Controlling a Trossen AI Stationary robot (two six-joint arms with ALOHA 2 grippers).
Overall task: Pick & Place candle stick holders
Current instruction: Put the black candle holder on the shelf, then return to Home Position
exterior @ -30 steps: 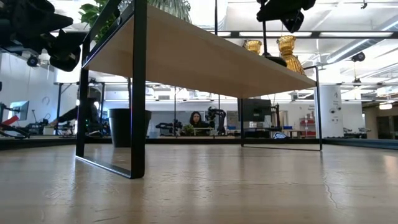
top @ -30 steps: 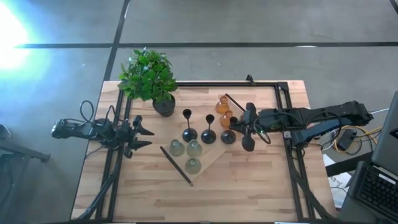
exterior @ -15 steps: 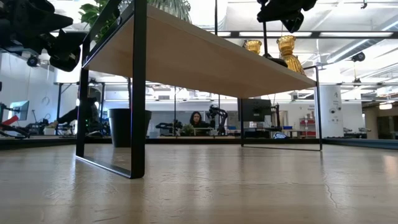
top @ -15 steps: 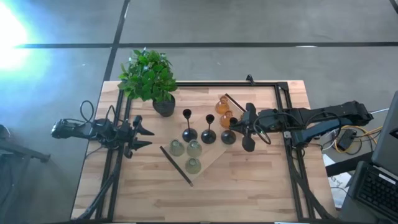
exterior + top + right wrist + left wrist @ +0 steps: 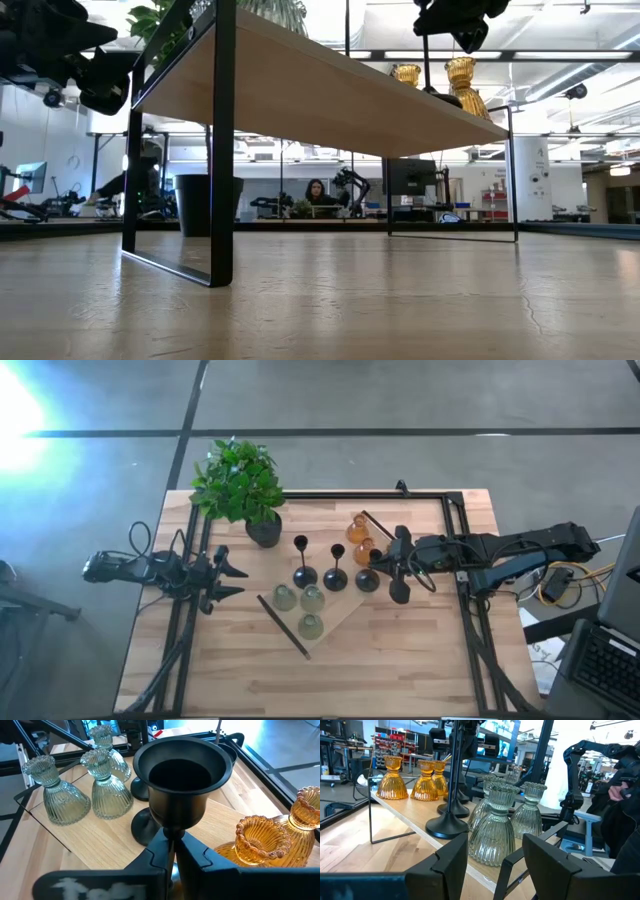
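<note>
Wood surface: pale plank counter (image 5: 400, 660) carrying a black metal frame and all the holders.
Landmark: black pot with the leafy green plant (image 5: 262, 530), at the counter's far left corner.
Black holders: two black candle stick holders with round bases and thin stems (image 5: 305, 574) stand upright just right of the pot; a third black stemmed holder (image 5: 177, 795) is further right, also upright.
Green-grey holders: three pale green-grey ribbed glass holders (image 5: 311, 598) stand close together, nearer than the pot, just in front of the black pair.
Amber holders: amber ribbed glass holders (image 5: 358, 528) stand right of the pot, beyond the black ones; the high view shows two plainly, the left wrist view three in a row.
Right claw: right claw (image 5: 172, 851) is well right of the pot, beside the amber ones, fingers shut on nothing beside the stem of the third black holder just under its cup.
Left claw: left claw (image 5: 232, 578) waits at the counter's left edge, nearer than the pot, fingers apart and holding nothing.
</note>
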